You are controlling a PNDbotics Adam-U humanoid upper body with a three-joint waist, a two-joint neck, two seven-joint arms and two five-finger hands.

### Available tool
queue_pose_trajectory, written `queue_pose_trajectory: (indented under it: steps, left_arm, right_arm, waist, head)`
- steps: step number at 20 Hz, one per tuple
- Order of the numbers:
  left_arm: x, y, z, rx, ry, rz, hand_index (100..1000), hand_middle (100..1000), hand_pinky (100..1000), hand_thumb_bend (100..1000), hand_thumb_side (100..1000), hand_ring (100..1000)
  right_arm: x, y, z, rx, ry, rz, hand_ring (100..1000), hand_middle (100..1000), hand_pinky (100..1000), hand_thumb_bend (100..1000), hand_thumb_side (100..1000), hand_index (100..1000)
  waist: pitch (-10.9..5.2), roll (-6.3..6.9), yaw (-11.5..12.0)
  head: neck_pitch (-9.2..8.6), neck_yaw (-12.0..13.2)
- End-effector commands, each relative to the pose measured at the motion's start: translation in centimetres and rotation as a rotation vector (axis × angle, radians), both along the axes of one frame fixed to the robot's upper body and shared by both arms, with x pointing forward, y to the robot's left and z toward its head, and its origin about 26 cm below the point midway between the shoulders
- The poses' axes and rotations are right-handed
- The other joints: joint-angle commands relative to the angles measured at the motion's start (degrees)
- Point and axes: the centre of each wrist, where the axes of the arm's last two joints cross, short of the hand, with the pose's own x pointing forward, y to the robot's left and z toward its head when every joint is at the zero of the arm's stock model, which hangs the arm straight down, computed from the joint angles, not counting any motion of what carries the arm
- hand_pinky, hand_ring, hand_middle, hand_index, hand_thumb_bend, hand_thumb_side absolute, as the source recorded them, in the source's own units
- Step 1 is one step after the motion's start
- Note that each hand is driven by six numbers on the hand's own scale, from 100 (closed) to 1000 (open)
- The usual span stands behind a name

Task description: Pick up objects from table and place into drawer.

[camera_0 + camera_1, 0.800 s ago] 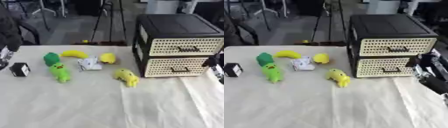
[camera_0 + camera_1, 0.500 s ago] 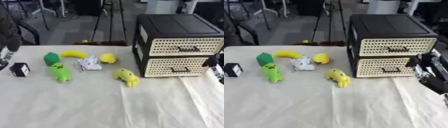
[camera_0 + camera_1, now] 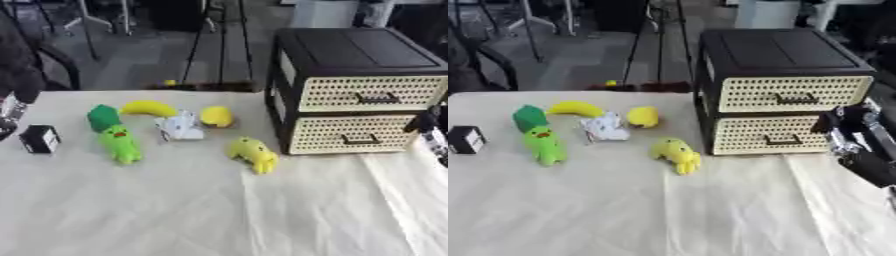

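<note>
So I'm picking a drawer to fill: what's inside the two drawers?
Both drawers, upper and lower, are closed, so their contents are hidden behind the perforated cream fronts. Nothing sits on the drawer unit's black top.

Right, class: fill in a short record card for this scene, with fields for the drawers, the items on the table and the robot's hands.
drawer unit: black, two cream drawers, both closed
toys on table: green plush, yellow plush, banana, yellow ball, white item
black cube: apart, at table's left
right hand: beside lower drawer, holding nothing
left hand: partly visible at far left
</note>
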Motion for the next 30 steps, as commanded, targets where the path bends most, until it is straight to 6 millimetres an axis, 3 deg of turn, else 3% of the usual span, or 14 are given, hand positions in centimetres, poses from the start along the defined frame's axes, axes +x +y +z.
queue_pose_trajectory:
  steps: [1,14,30]
  left_arm:
    - [-0.1,0.3,0.8,0.017,-0.022,0.007,741,580,698,668,761,450]
    - [-0.1,0.1,0.6,0.017,-0.015,-0.005,741,580,698,667,763,448]
    - [0.0,-0.2,0.7,0.013,-0.018,-0.018,741,580,698,667,764,448]
  right_arm:
    - [0.7,-1.0,1.0,-0.06,0.001,-0.018,100,100,100,100,808,524]
    - [5.6,-2.9,-1.8,-0.207,0.208,-0.04,100,100,100,100,889,592]
    - [8.8,-2.6,-3.5,-0.259,0.251,-0.132,100,100,100,100,890,605]
  waist:
    - [-0.63,-0.01,0.1]
    - [-0.56,0.52,0.5]
    - [-0.43,0.98,1.2]
  head:
    - [-0.35,-0.2]
    - [0.25,-0.9]
    - [0.17,-1.4]
